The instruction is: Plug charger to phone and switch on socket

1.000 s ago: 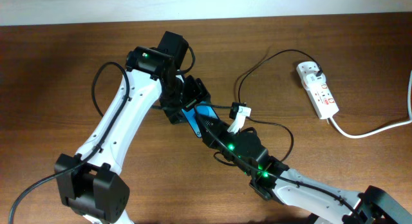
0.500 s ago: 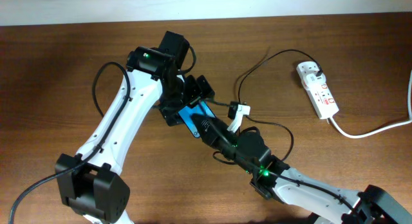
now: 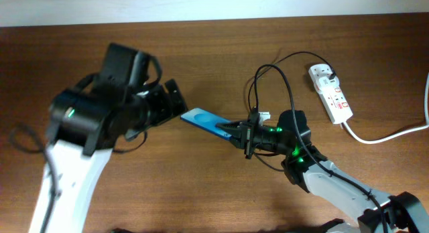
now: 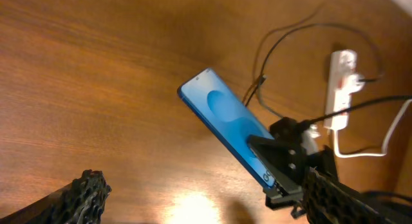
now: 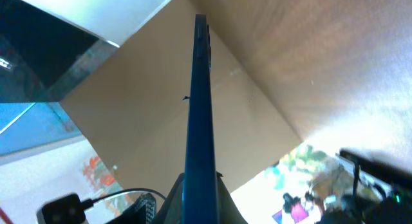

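Note:
The phone (image 3: 203, 119), blue-screened, lies at an angle at the table's middle, gripped at its right end by my right gripper (image 3: 236, 131), which is shut on it. In the right wrist view the phone (image 5: 198, 102) shows edge-on between the jaws (image 5: 199, 201). The left wrist view shows the phone (image 4: 222, 114) from above. My left gripper (image 3: 173, 103) is open and empty, just left of the phone; its fingers (image 4: 209, 201) frame bare wood. The charger (image 3: 268, 64) loops from the socket (image 3: 331, 92) at the right; its connector tip (image 4: 261, 79) hangs loose beside the phone.
The socket's thick white cord (image 3: 382, 136) runs off the right edge. The socket also shows in the left wrist view (image 4: 341, 89). The left arm's body (image 3: 87, 122) covers the left of the table. The wall edge runs along the back.
My left gripper let go of the phone and drew back to the left, open. My right gripper shifted right with the phone in it.

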`<state>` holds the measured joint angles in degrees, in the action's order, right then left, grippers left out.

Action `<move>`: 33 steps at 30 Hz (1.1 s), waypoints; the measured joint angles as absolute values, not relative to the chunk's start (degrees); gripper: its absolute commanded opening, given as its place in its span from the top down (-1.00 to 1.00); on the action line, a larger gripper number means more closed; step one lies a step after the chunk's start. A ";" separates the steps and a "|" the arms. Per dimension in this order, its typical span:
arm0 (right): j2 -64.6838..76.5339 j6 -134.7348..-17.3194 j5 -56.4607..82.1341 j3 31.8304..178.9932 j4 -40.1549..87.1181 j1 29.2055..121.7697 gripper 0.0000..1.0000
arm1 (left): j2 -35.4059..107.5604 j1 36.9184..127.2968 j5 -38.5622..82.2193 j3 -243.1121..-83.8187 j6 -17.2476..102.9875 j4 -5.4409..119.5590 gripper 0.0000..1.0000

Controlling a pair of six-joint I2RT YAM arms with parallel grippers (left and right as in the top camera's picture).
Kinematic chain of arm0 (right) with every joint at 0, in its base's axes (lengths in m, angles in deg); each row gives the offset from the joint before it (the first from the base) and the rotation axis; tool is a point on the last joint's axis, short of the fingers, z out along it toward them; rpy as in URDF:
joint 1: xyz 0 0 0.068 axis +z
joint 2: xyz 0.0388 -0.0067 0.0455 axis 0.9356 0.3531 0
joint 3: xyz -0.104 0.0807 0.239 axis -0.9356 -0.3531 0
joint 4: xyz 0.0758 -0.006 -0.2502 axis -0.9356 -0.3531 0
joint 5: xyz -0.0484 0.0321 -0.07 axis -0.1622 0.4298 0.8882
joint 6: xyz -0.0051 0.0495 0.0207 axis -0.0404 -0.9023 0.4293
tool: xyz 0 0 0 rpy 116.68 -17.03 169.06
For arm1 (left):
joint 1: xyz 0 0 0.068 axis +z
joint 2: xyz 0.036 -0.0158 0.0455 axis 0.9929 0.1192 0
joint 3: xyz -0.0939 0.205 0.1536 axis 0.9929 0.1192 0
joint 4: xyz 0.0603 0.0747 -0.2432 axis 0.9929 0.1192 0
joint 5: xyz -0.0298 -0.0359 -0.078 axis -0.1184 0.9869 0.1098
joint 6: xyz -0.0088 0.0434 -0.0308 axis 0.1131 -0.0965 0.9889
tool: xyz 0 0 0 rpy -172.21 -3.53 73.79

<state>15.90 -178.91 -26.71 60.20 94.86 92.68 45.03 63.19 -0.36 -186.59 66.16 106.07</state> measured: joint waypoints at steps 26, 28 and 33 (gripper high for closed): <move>15.84 -180.42 -35.15 60.24 87.93 91.96 0.92 | 37.99 52.02 4.10 -146.05 122.16 70.71 -0.39; 15.84 -180.42 -35.15 60.24 87.93 91.96 0.92 | 38.36 52.02 2.88 -146.05 123.36 69.75 -0.36; 15.84 -180.42 -35.13 60.44 87.88 91.96 0.92 | 43.98 50.62 2.75 -146.00 124.19 65.81 0.17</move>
<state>15.84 -180.42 -35.13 60.44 87.88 91.96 43.98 50.62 2.75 -146.00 124.19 65.81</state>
